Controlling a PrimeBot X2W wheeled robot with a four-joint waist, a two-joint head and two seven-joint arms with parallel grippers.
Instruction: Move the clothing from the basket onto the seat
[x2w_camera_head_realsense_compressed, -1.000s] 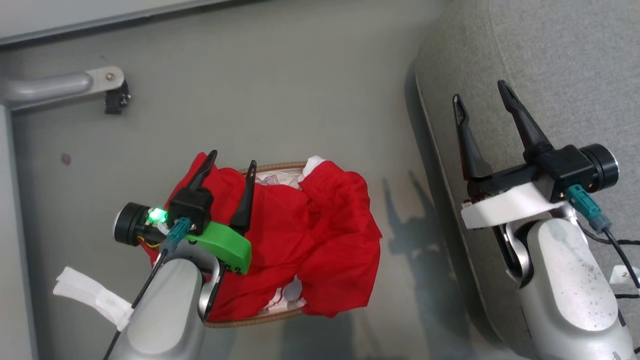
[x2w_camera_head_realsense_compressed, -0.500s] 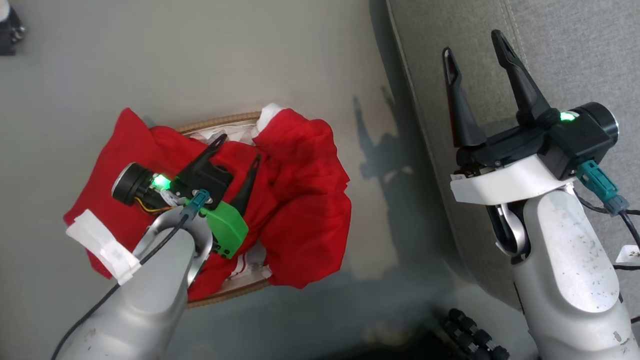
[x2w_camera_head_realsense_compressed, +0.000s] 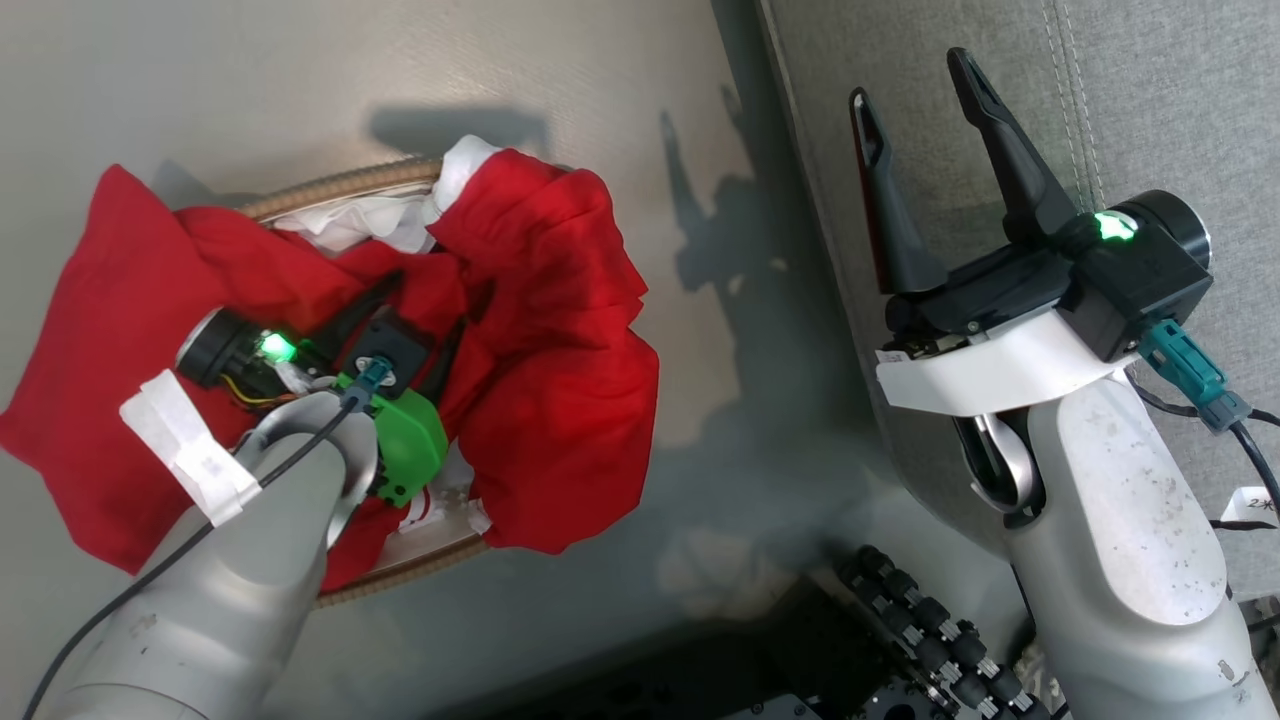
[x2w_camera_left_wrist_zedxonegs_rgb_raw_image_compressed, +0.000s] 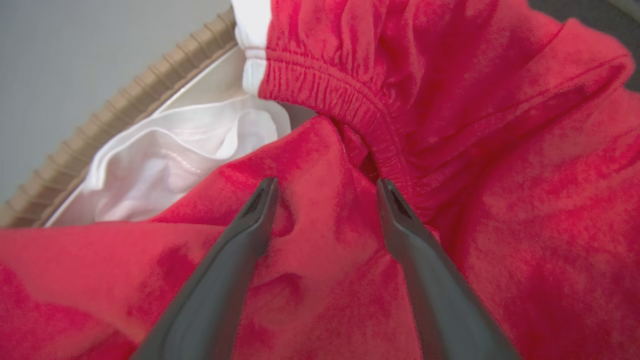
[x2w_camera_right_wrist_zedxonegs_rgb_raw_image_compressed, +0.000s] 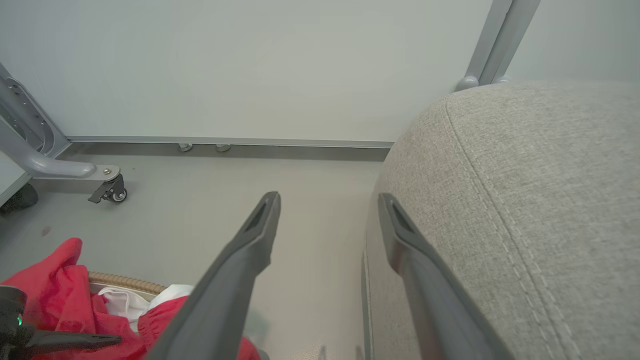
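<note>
A: Far left first?
B: Red clothing (x2w_camera_head_realsense_compressed: 540, 330), heaped in the basket (x2w_camera_head_realsense_compressed: 340, 185) and spilling over its brown woven rim on the left and on the right. Basket down on the grey floor (x2w_camera_head_realsense_compressed: 300, 80).
A: White patch at the far rim?
B: Crumpled white cloth inside the liner (x2w_camera_left_wrist_zedxonegs_rgb_raw_image_compressed: 165, 165), just beside a gathered red cuff (x2w_camera_left_wrist_zedxonegs_rgb_raw_image_compressed: 320, 92) with white trim.
A: And the left gripper (x2w_camera_left_wrist_zedxonegs_rgb_raw_image_compressed: 326, 184)?
B: Down in the middle of the heap, fingers spread wide, straddling a raised fold of red cloth. Not closed on it. Cannot tell whether touching. Small green lamp (x2w_camera_head_realsense_compressed: 275, 347) lit at its base.
A: Moving right?
B: Bare floor with shadows, then the right gripper (x2w_camera_head_realsense_compressed: 911, 78), up in the air, fingers wide apart, nothing between them. Hangs at the edge of the seat (x2w_camera_head_realsense_compressed: 1150, 100): one finger over the floor, the other over the cushion's rounded edge.
A: The seat itself?
B: Grey woven cushion with a stitched seam, far right, apart from the basket, floor between the two.
</note>
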